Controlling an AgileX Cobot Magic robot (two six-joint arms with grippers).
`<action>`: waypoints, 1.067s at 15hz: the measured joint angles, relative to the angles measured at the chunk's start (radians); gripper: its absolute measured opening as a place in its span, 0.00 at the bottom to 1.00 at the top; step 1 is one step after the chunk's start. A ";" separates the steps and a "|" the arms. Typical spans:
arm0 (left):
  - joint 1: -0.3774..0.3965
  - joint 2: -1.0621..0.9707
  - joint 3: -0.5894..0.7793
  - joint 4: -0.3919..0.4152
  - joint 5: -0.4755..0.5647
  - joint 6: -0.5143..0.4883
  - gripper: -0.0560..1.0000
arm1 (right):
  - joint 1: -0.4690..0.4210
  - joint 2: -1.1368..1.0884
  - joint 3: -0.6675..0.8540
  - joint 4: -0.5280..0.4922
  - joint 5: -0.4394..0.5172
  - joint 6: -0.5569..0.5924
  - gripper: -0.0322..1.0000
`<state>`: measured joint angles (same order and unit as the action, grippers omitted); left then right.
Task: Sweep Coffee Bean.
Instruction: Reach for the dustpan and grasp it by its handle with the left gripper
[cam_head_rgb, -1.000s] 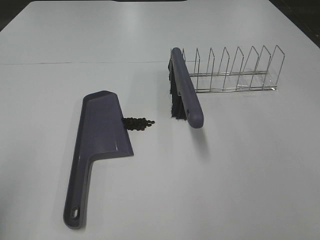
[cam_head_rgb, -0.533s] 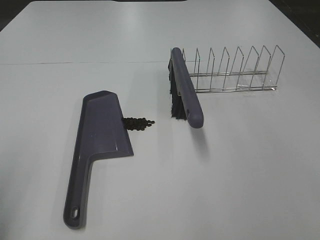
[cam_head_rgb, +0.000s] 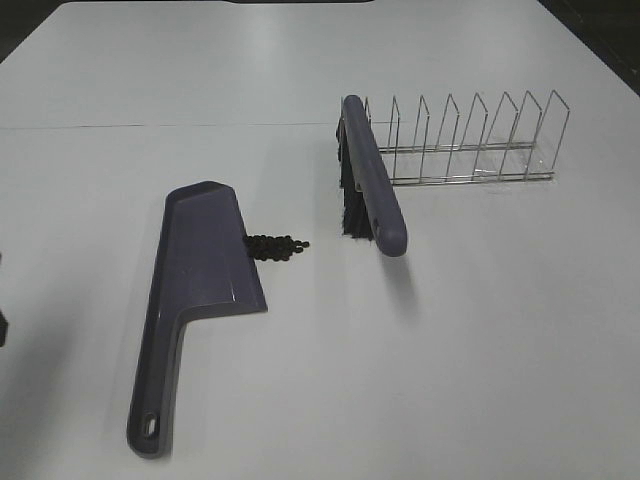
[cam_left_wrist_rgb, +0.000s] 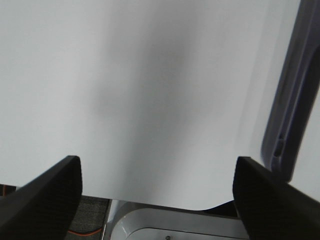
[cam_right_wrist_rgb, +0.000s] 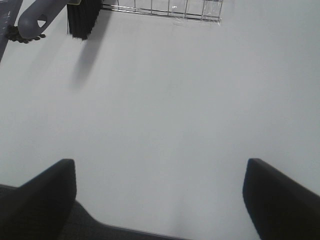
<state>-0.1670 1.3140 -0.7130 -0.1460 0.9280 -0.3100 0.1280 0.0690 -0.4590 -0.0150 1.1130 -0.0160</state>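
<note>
Beans: a small heap of tiny dark brown-black oval coffee beans (cam_head_rgb: 277, 246) lies on the flat white table (cam_head_rgb: 450, 350), packed against the long edge of the dustpan that faces the brush, with one or two strays on the brush side.
Handling: probably light, hard and smooth, so they will likely roll and scatter at a rough push. They are loose and far too small for a claw to pinch, so move them with bristles in short, gentle strokes.
Dustpan: the purple plastic dustpan (cam_head_rgb: 205, 270) lies flat, its long handle towards the near edge of the table. That handle (seen beside the right claw in the left wrist view) looks like the place to hold it steady.
Brush: the purple plastic hand brush with dark bristles (cam_head_rgb: 374, 190) stands bristles down, apart from the beans. It seems to lean on the end of the rack, though the contact is hard to make out. Its bare handle end is the likely hold.
Rack: a thin wire divider rack (cam_head_rgb: 470, 140) stands beyond the brush.
Left gripper (cam_left_wrist_rgb: 157, 162): spread wide, empty, near the dustpan handle.
Right gripper (cam_right_wrist_rgb: 161, 162): spread wide, empty, over bare table, well apart from the brush.
</note>
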 joint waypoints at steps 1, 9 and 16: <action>-0.038 0.058 -0.020 -0.017 -0.017 0.000 0.77 | 0.000 0.000 0.000 0.000 0.000 0.000 0.80; -0.310 0.417 -0.203 -0.043 -0.153 -0.104 0.77 | 0.000 0.000 0.000 0.000 0.000 0.000 0.80; -0.361 0.568 -0.286 -0.045 -0.153 -0.216 0.77 | 0.000 0.000 0.000 0.000 0.000 0.000 0.80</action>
<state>-0.5280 1.8820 -0.9990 -0.1910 0.7750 -0.5260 0.1280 0.0690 -0.4590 -0.0150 1.1130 -0.0160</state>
